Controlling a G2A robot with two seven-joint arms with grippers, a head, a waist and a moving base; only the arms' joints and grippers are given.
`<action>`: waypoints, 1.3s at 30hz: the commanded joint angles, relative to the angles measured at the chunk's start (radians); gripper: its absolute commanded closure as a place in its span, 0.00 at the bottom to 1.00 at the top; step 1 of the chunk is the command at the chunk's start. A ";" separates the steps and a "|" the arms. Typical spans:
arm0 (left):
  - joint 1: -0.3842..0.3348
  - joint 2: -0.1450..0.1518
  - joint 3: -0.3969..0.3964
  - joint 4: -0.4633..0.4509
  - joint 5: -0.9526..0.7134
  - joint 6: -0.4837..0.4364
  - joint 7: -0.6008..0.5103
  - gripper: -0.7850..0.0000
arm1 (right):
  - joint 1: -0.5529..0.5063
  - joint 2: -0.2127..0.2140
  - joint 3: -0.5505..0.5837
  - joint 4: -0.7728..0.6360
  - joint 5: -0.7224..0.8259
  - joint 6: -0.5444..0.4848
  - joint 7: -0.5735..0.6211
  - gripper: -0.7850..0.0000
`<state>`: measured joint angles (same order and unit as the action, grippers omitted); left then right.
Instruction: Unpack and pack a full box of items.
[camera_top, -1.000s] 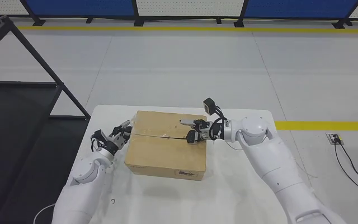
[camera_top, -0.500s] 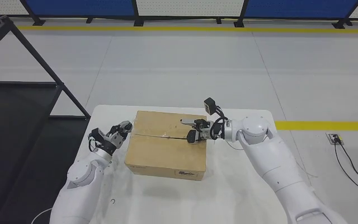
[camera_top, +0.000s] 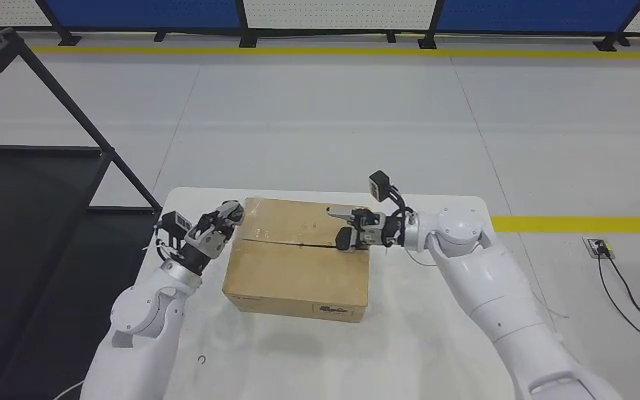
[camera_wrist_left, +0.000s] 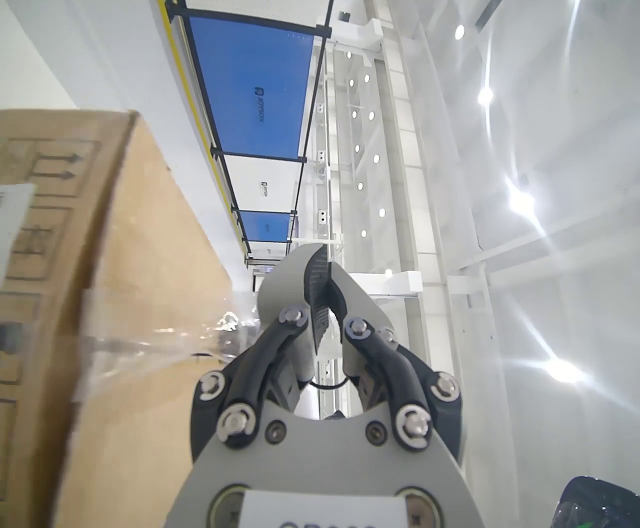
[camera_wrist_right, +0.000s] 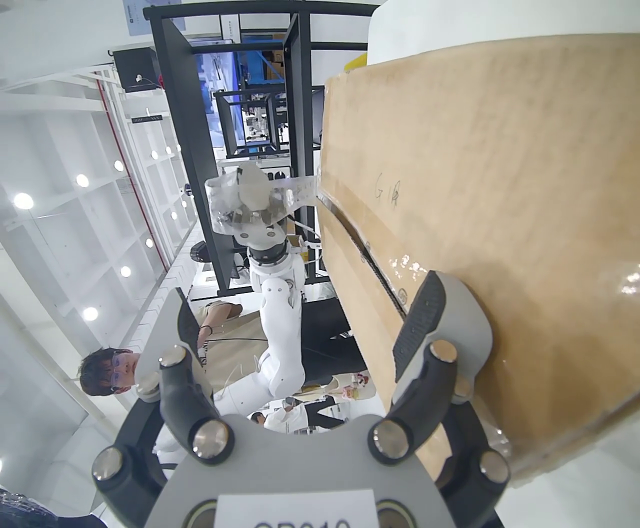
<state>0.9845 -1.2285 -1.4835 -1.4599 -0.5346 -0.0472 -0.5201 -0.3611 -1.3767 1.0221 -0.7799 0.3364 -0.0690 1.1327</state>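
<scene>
Left claw (camera_wrist_left: 327, 280) is pressed together, looks like it's pinching the clear tape (camera_wrist_right: 260, 192) coming off the box's end. Right claw (camera_top: 344, 226) is spread, one finger on the closed box (camera_top: 295, 265) by its seam, probably pinning it to the desk (camera_top: 420, 330) against the pull.

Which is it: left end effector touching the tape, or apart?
Touching. The right wrist view shows the clear tape stretching from the box seam and wrapping over the left end effector.

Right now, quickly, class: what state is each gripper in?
Left gripper: closed, pinching the clear tape that runs from the box.
Right gripper: open, holding nothing, one finger against the box.
</scene>
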 joint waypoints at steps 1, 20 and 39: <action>0.001 0.000 0.010 -0.038 0.018 0.012 0.006 1.00 | -0.002 0.001 0.002 0.000 -0.003 0.000 -0.006 0.00; -0.048 -0.010 0.196 -0.109 0.236 0.134 0.032 1.00 | -0.063 0.024 0.046 -0.069 -0.017 -0.007 -0.049 0.00; -0.163 -0.038 0.345 0.022 0.361 0.184 0.066 0.32 | -0.109 0.046 0.074 -0.133 -0.024 0.010 -0.034 0.00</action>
<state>0.8244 -1.2651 -1.1411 -1.4443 -0.1748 0.1375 -0.4549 -0.4697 -1.3313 1.0954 -0.9117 0.3107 -0.0590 1.0956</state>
